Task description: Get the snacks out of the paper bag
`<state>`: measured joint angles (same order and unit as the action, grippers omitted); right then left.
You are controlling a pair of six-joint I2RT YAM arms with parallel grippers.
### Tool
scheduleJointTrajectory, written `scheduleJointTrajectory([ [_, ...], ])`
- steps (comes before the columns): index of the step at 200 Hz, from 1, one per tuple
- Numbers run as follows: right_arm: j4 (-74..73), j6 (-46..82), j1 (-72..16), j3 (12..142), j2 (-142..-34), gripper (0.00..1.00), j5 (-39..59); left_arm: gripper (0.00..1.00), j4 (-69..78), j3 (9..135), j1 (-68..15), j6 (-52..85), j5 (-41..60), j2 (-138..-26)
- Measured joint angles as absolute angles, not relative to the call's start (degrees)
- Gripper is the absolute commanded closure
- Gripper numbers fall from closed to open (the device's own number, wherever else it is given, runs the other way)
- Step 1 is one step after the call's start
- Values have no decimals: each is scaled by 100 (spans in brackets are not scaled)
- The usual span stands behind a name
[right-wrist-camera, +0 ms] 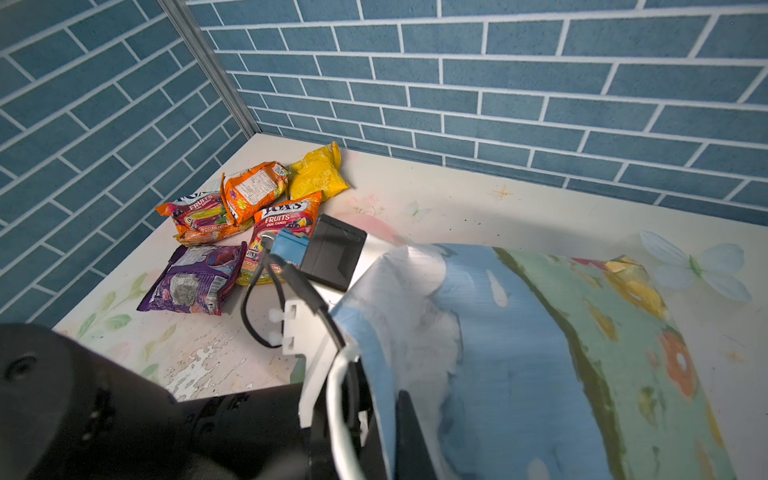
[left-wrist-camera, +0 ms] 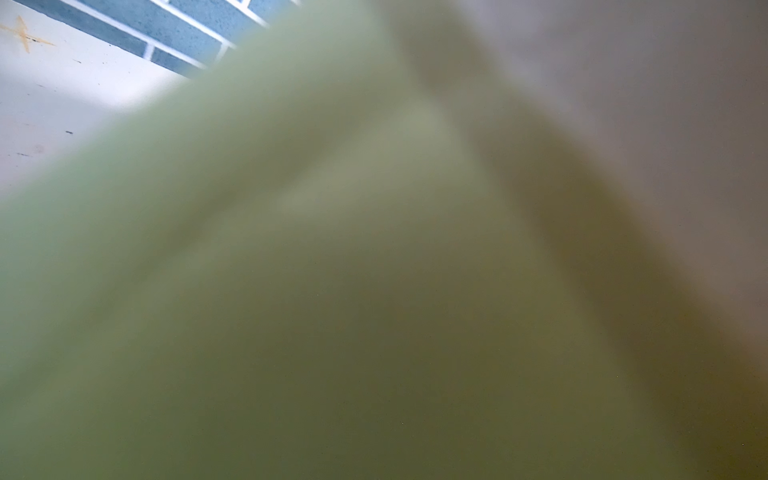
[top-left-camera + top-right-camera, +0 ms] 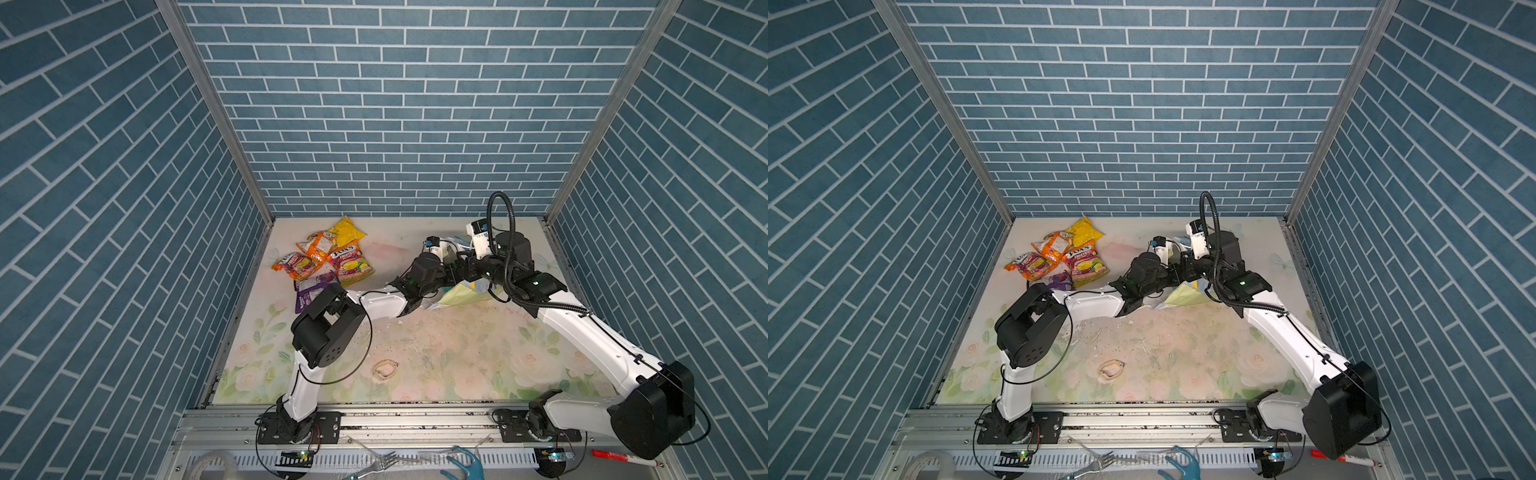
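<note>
The paper bag (image 1: 519,353), printed with blue sky, clouds and a green meadow, lies tilted on the table's back right; in both top views only pale green, blue and whitish parts show around and under the arms. My right gripper (image 1: 390,440) is shut on the bag's rim. The left arm reaches into the bag's mouth, so its gripper is hidden; a blurred pale green surface (image 2: 332,249) fills the left wrist view. Several snacks lie at the back left: yellow (image 3: 347,232), orange (image 3: 318,245), two FOX'S bags (image 3: 351,264) (image 3: 293,266), purple (image 3: 309,291).
A small beige loop (image 3: 384,369) lies on the floral table near the front. Blue brick walls close the back and both sides. Below the front rail lie a fork (image 3: 376,463), a teal tool (image 3: 467,461) and a red marker (image 3: 615,455).
</note>
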<state>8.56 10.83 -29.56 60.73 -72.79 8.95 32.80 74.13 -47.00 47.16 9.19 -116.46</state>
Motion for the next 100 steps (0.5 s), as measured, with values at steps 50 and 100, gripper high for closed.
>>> scheduleJointTrajectory([
  [50,768,1223,-2954,6018,-7279,100,947,14,3146,7531,-4685,4639,854,-11738],
  [100,600,1411,-2954,5959,-7279,100,1114,23,3170,7662,-4644,4672,840,-11815],
])
